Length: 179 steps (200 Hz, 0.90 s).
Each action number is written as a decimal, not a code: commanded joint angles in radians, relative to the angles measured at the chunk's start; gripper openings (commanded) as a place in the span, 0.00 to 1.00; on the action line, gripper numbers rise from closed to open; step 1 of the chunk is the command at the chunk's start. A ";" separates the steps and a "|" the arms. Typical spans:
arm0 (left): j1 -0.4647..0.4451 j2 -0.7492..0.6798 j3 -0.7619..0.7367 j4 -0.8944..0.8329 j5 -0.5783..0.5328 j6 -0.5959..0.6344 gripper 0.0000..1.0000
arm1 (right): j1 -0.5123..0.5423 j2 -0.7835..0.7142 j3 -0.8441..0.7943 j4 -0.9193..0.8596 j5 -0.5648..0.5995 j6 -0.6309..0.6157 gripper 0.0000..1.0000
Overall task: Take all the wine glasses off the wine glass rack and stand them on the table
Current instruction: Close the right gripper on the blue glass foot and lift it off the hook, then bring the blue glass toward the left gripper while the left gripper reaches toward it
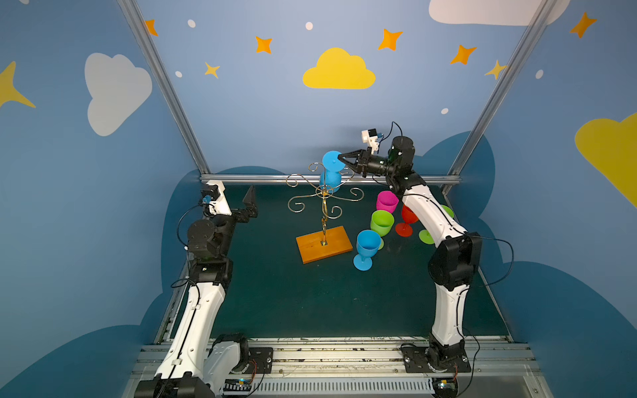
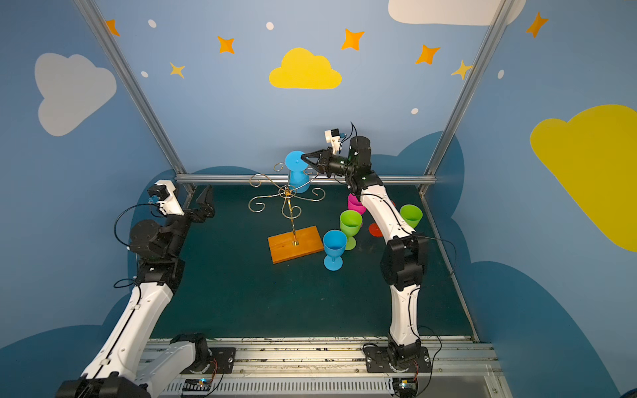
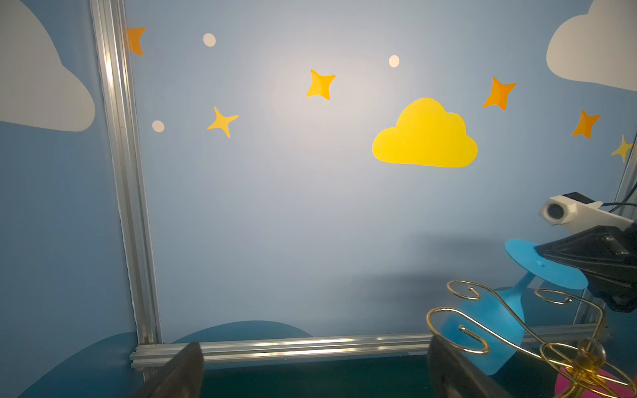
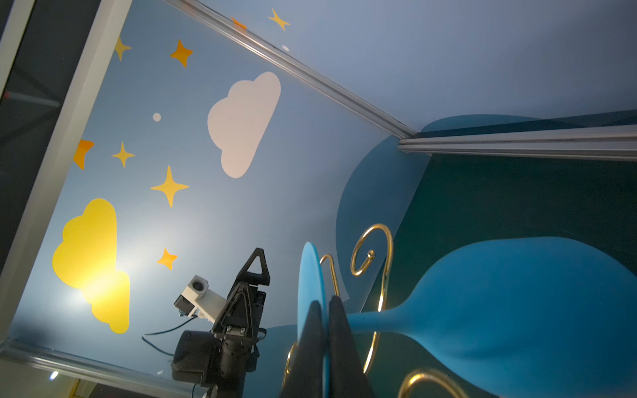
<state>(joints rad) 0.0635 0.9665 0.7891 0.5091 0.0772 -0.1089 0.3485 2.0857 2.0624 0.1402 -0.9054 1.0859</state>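
A blue wine glass (image 1: pixel 330 179) (image 2: pixel 297 181) hangs upside down and tilted among the back arms of the wine glass rack (image 1: pixel 324 220) (image 2: pixel 291 220), a gold wire stand on an orange-brown wooden base. My right gripper (image 1: pixel 339 159) (image 2: pixel 302 157) (image 4: pixel 324 306) is shut on the rim of the glass's round foot. In the right wrist view the stem runs past a gold curl; whether they touch I cannot tell. My left gripper (image 1: pixel 251 206) (image 2: pixel 206 203) (image 3: pixel 315 358) stands open and empty at the back left, well apart from the rack.
Several plastic glasses stand on the green mat right of the rack: blue (image 1: pixel 367 246), green (image 1: pixel 382 222), pink (image 1: pixel 386 201), red (image 1: pixel 406 220) and another green (image 1: pixel 426 237) partly behind my right arm. An aluminium rail (image 1: pixel 262 179) borders the back.
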 commanded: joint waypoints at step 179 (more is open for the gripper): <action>-0.056 0.041 0.312 -0.077 0.587 -0.453 0.82 | -0.079 -0.719 -0.407 -0.247 0.199 -0.497 0.00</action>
<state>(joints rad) 0.0376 0.9600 1.0267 0.4126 0.4397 -0.4210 0.2474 1.4532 1.7153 -0.0238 -0.7616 0.7307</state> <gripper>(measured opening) 0.840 0.048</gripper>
